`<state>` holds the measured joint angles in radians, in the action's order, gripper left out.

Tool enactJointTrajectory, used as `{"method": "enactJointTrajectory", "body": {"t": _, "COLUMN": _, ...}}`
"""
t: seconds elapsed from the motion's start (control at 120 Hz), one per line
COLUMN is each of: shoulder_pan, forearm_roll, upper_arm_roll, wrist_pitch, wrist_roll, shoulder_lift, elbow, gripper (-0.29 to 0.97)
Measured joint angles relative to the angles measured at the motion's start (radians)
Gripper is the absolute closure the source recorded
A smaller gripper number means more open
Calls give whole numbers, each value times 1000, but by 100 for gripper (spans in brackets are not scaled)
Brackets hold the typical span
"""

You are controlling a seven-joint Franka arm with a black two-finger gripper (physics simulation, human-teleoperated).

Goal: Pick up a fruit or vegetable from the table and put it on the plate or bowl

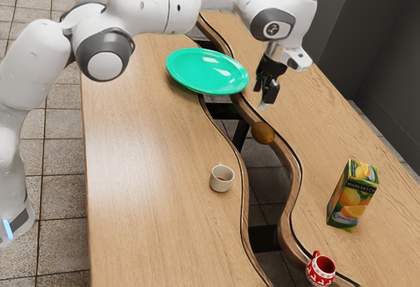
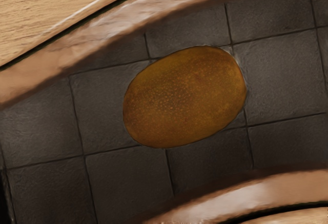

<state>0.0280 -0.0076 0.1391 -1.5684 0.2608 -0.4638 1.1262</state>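
Observation:
A brown kiwi [image 1: 263, 132] rests by the curved inner edge of the table on the exterior view's right, over the gap between the two tables. My gripper [image 1: 268, 94] hangs a short way above it, pointing down, open and holding nothing. In the wrist view the kiwi [image 2: 184, 97] lies straight below my hand, with dark floor tiles behind it. A green plate [image 1: 207, 70] sits on the other table's far edge, overhanging the gap, up and to the exterior view's left of the gripper.
A small cream cup [image 1: 222, 178] stands near the left table's inner edge. An orange juice carton [image 1: 352, 195] and a red mug [image 1: 321, 268] stand on the right table [image 1: 341, 136]. A narrow curved gap [image 1: 262, 169] separates the tables.

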Motion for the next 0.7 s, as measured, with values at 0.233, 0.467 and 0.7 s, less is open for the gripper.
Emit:
{"method": "enactJointTrajectory", "body": {"t": 0.233, "shoulder_pan": -10, "forearm_roll": -19, "upper_arm_roll": -80, "wrist_pitch": 10, "wrist_roll": 230, "shoulder_lift": -15, "elbow": 2, "gripper": 2}}
{"method": "enactJointTrajectory", "body": {"t": 0.467, "shoulder_pan": -29, "forearm_roll": -30, "upper_arm_roll": -41, "wrist_pitch": 88, "wrist_roll": 487, "shoulder_lift": 45, "elbow": 45, "gripper": 2}}
{"method": "enactJointTrajectory", "body": {"t": 0.7, "shoulder_pan": 46, "forearm_roll": -36, "upper_arm_roll": -43, "wrist_pitch": -92, "wrist_roll": 643, "shoulder_lift": 88, "elbow": 224, "gripper": 2}}
